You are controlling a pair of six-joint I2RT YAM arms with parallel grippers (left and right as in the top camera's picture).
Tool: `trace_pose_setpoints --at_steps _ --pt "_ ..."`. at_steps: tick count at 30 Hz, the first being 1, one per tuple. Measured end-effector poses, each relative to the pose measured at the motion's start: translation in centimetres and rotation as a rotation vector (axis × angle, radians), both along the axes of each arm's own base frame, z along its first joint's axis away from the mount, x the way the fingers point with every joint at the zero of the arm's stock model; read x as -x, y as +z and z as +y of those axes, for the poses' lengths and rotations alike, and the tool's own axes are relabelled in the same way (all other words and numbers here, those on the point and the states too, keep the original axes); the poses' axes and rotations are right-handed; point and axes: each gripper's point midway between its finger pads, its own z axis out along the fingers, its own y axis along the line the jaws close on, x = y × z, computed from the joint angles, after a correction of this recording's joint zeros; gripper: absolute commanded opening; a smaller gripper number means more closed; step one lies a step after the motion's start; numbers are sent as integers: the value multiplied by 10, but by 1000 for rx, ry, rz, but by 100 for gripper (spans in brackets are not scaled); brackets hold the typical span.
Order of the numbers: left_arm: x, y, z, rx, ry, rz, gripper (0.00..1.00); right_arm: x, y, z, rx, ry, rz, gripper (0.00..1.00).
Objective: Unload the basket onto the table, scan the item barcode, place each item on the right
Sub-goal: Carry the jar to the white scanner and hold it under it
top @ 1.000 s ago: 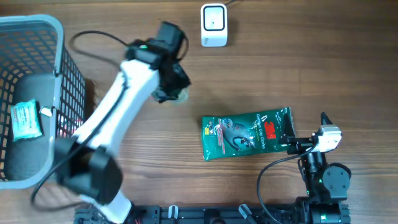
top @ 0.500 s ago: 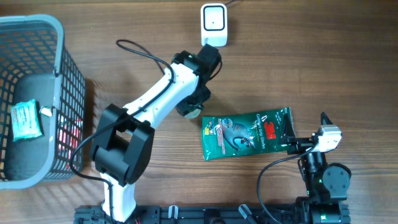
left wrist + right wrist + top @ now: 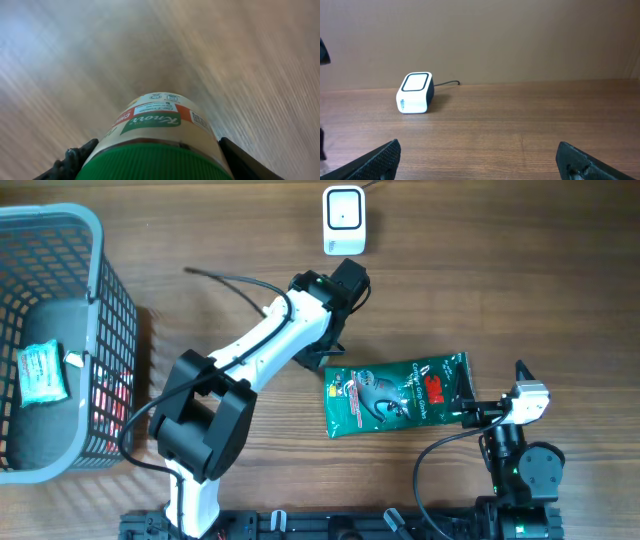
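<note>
A Knorr jar (image 3: pixel 159 127) fills the lower frame, seen from above its ribbed green lid (image 3: pixel 150 164), gripped in the left hand (image 3: pixel 158 160), whose black fingers (image 3: pixel 74 161) press in at either side of the lid. The label (image 3: pixel 150 121) reads upside down: a green Knorr banner on an orange band, a small square code (image 3: pixel 199 120) at right. Beyond lies the wooden table (image 3: pixel 240 55), streaked with blur.

A grey basket (image 3: pixel 118 320) holding a pale packet (image 3: pixel 42 372) sits on the wooden table (image 3: pixel 520 280)
</note>
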Motion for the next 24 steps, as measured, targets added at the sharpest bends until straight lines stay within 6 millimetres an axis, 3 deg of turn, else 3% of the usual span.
trace_pose_setpoints --at_steps 1,4,7,12,16,17,24 --pt "-5 1 -1 -17 -95 -12 62 0 0 0 0 0 0 100" --pt "-21 3 -6 -82 -499 -34 64 0 0 0 0 0 0 100" --pt "-22 3 -12 -134 -901 2 76 0 0 0 0 0 0 100" --pt "-25 3 -17 -216 -1392 34 81 0 0 0 0 0 0 100" --pt "-25 3 -18 -266 -1630 56 85 0 0 0 0 0 0 100" --pt "-26 3 -18 -276 -1674 59 100 0 0 0 0 0 0 100" --pt "-36 7 -2 -405 -1760 104 100 0 0 0 0 0 0 100"
